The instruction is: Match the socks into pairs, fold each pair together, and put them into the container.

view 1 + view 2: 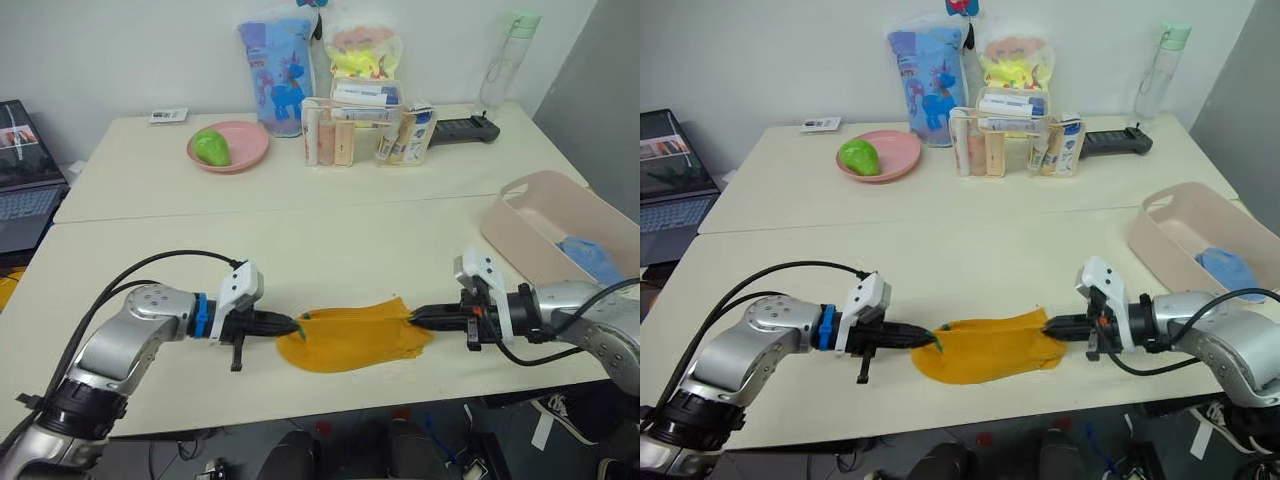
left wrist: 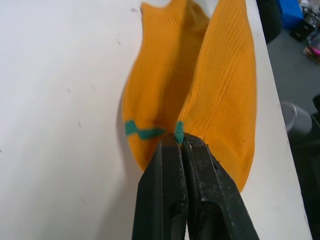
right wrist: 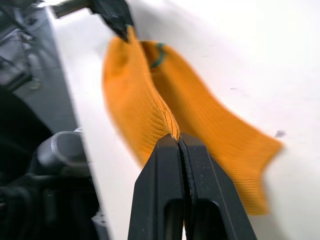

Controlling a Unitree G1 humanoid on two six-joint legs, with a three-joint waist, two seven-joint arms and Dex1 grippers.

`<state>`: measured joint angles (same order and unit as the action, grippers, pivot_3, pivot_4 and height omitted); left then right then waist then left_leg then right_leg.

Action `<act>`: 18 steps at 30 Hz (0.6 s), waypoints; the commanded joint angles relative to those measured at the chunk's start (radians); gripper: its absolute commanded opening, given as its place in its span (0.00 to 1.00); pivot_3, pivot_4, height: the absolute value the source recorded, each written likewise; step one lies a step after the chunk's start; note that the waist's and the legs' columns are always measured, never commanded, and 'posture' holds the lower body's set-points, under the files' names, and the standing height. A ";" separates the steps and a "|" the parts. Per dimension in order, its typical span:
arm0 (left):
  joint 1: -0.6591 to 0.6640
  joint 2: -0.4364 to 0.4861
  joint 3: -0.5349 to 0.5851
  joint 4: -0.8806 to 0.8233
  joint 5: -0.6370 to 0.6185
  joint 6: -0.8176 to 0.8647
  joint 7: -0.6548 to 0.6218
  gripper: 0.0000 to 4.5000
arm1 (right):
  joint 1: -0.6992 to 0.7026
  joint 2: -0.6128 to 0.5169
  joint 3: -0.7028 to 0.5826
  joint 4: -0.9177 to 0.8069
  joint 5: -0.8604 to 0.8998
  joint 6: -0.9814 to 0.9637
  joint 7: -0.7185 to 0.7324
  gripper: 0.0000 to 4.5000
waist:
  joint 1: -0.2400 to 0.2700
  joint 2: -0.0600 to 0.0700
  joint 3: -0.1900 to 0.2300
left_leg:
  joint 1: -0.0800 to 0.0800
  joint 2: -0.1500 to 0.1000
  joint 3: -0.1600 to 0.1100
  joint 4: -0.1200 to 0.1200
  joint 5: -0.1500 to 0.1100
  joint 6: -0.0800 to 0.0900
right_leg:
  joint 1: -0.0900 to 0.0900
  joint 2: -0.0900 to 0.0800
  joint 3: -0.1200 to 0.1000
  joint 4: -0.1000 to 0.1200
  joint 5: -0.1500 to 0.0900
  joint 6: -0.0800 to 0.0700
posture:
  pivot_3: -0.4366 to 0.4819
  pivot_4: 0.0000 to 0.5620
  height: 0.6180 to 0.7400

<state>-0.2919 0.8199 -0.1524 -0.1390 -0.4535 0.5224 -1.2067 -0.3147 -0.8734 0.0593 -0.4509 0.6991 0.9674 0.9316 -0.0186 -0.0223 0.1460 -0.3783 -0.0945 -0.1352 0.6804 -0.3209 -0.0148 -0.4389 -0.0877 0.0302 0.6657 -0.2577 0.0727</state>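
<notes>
Mustard-yellow ribbed knit socks [image 1: 352, 336], with a thin green band at one end: lie near the front edge of the pale surface [image 1: 300, 215], long axis running left to right between the two arms. In the wrist views two layers show, one raised into a ridge along the pinched line, the other flat beneath.

Left gripper [image 1: 292, 325]: black fingers closed on the left, green-banded end.

Right gripper [image 1: 416, 316]: black fingers closed on the opposite end; each arm is at its own end, neither nearer the middle.

Judged next move: both grippers open, then close again, the socks staying spread between the arms.

Pale pink-beige rectangular plastic container [image 1: 527, 208]: on the right of the surface, nearer the right arm, holding a light blue sock [image 1: 590, 256]
</notes>
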 commanded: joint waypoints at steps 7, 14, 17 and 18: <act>-0.060 -0.010 -0.049 0.027 0.083 0.046 0.031 0.01 | -0.065 0.044 0.067 0.073 -0.114 -0.078 -0.014 0.00 | -0.005 0.000 0.000 | 0.000 0.000 0.000 0.000 0.000 0.000 | 0.000 0.000 0.000 0.000 0.000 0.000 | 0.48 0.27 1.00; -0.107 -0.051 -0.077 0.052 0.137 0.047 0.057 0.01 | -0.096 0.051 0.113 0.113 -0.207 -0.105 -0.036 0.00 | -0.004 0.000 0.000 | 0.000 0.000 0.000 0.000 0.000 0.000 | 0.000 0.000 0.000 0.000 0.000 0.000 | 0.48 0.27 1.00; -0.115 -0.061 -0.082 0.053 0.144 0.049 0.059 0.01 | -0.096 0.053 0.114 0.117 -0.213 -0.098 -0.027 0.00 | -0.005 0.000 0.000 | 0.000 0.000 0.000 0.000 0.000 0.000 | -0.001 0.000 0.000 0.000 0.000 0.000 | 0.48 0.27 1.00; -0.118 -0.064 -0.085 0.050 0.147 0.049 0.057 0.01 | -0.092 0.047 0.116 0.115 -0.215 -0.094 -0.023 0.00 | -0.005 0.000 0.000 | 0.000 0.000 0.000 0.000 0.000 0.000 | -0.001 0.000 0.000 0.000 0.000 0.000 | 0.48 0.27 1.00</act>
<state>-0.3947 0.7581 -0.2336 -0.0719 -0.3106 0.5795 -1.1471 -0.3990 -0.8174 0.1820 -0.3185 0.4898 0.8805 0.8988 -0.0236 -0.0222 0.1460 -0.3786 -0.0945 -0.1352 0.6808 -0.3208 -0.0149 -0.4394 -0.0876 0.0302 0.6658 -0.2576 0.0727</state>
